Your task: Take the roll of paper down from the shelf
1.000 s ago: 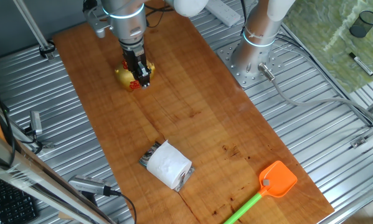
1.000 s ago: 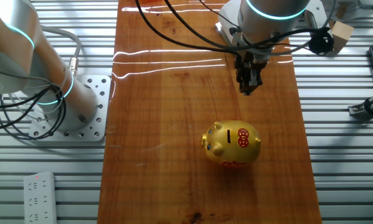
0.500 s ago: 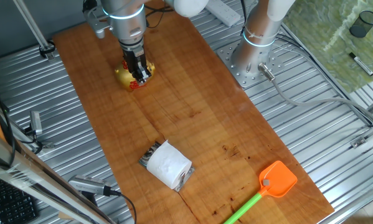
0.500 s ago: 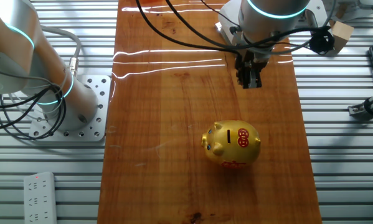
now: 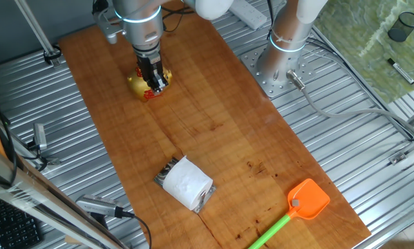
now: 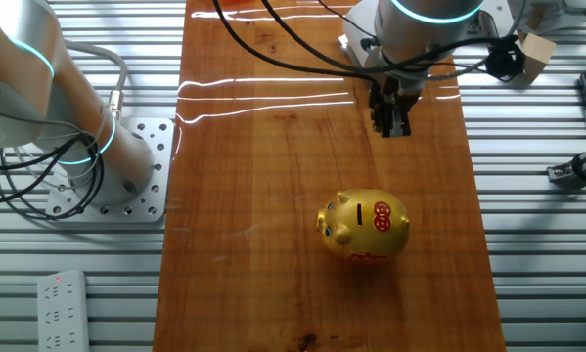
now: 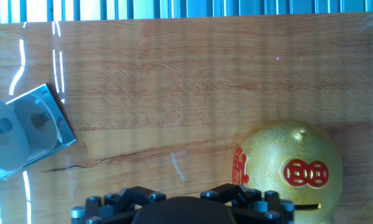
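Observation:
The roll of paper (image 5: 188, 182) is a plump white cylinder lying on its side on the shelf (image 5: 166, 173), a low shiny metal stand near the front of the wooden board (image 5: 213, 117). In the hand view the roll (image 7: 2, 134) and the shelf (image 7: 60, 124) sit at the far left edge. My gripper (image 5: 154, 84) hangs far from them at the back of the board, in front of the golden piggy bank (image 5: 139, 84). The other fixed view shows the gripper (image 6: 391, 125) beyond the piggy bank (image 6: 365, 227). It holds nothing, and its jaws are shut.
An orange fly swatter (image 5: 305, 202) lies at the board's front right corner. A second arm's base (image 5: 284, 52) stands to the right of the board. The piggy bank (image 7: 289, 168) fills the lower right of the hand view.
My gripper has stayed in place. Its tip looks blunter and wider than one second ago. The roll and the shelf have not moved.

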Available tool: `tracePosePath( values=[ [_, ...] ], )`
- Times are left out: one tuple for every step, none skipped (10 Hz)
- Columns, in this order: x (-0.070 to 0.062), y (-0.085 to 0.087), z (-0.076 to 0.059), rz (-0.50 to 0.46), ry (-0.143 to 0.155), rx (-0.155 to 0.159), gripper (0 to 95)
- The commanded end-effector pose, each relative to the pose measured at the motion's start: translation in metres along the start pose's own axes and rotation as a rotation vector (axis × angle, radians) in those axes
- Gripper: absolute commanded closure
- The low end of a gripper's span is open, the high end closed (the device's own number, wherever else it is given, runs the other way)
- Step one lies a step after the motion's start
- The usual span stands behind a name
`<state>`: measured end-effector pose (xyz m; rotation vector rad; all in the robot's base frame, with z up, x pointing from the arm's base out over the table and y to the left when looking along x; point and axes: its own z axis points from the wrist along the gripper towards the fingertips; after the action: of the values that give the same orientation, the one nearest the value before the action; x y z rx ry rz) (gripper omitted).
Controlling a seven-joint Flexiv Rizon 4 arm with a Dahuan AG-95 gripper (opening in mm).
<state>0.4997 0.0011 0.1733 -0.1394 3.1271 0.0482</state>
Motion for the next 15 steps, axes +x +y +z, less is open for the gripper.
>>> tracePosePath(
  values=[
    [0.0,0.001,0.0,0.008,0.005,-0.003,95.0],
    [0.001,0.001,-0.001,0.013,0.006,-0.006,95.0],
    [0.001,0.001,-0.001,0.023,0.009,-0.007,95.0],
    [0.001,0.001,-0.001,0.027,0.006,-0.008,95.0],
    [0.002,0.002,-0.003,0.026,0.002,-0.011,95.0],
    [0.001,0.002,-0.002,0.024,0.003,-0.012,95.0],
    [0.001,0.002,-0.002,0.021,0.001,-0.012,95.0],
    [0.001,0.002,-0.003,0.022,0.003,-0.012,95.0],
    [0.001,0.002,-0.003,0.024,0.008,-0.012,95.0],
    [0.001,0.002,-0.003,0.021,0.009,-0.014,95.0],
    [0.001,0.002,-0.003,0.009,0.007,-0.017,95.0],
    [-0.003,0.004,-0.006,-0.039,-0.002,-0.022,95.0],
    [-0.009,0.013,-0.015,-0.074,0.0,-0.043,95.0],
    [-0.014,0.037,-0.028,-0.111,0.008,-0.045,95.0],
    [-0.019,0.058,-0.033,-0.204,0.012,-0.027,95.0]
  ],
)
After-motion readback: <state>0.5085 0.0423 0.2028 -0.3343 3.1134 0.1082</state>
